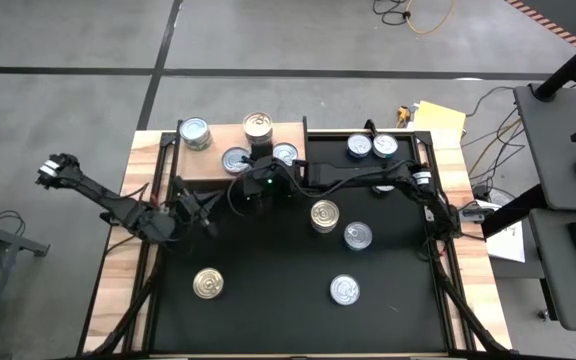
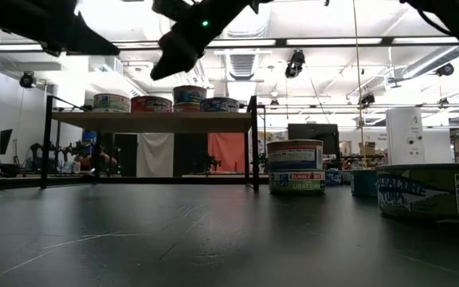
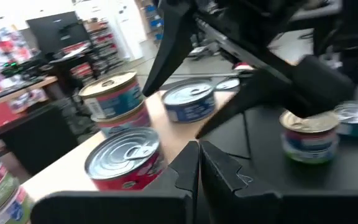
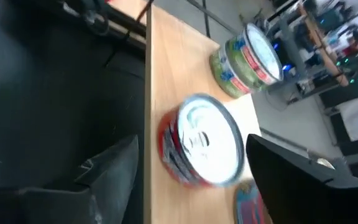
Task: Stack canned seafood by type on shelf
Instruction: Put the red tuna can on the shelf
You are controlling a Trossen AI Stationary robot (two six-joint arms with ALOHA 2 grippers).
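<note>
**Right Pincer Over the Shelf, Left Arm Parked**

My right gripper [image 1: 255,172] hangs over the front edge of the shelf [image 1: 208,165], the light wooden stand at the back-left part of the black table [image 1: 268,290]. Its two fingers are spread apart. In the right wrist view a red-sided can [image 4: 201,149] with a silver top lies between those fingers [image 4: 104,168] on the wood; whether the fingers touch the can I cannot tell.

My left gripper [image 1: 205,212] waits low over the table just in front of the shelf's left half. Its fingers [image 3: 185,168] are pressed together and pinch nothing.

Position of the cans on the shelf:
- A stack of two green-sided cans [image 1: 195,132] stands at the left rear corner.
- A gold-topped can [image 1: 257,125] rests on another can at the rear centre, forming a stack of two.
- A silver-topped can [image 1: 284,154] lies just beside my right gripper, towards the shelf's right end.

Position of the cans off the shelf:
- Two blue-topped cans [image 1: 359,148] and [image 1: 385,146] stand side by side at the back right of the table.
- A gold-topped stack [image 1: 325,215] stands near the table's centre, with a silver can [image 1: 358,236] just beside it.
- A gold can [image 1: 208,283] sits front left, and a silver can [image 1: 344,290] sits front right, well apart.
</note>
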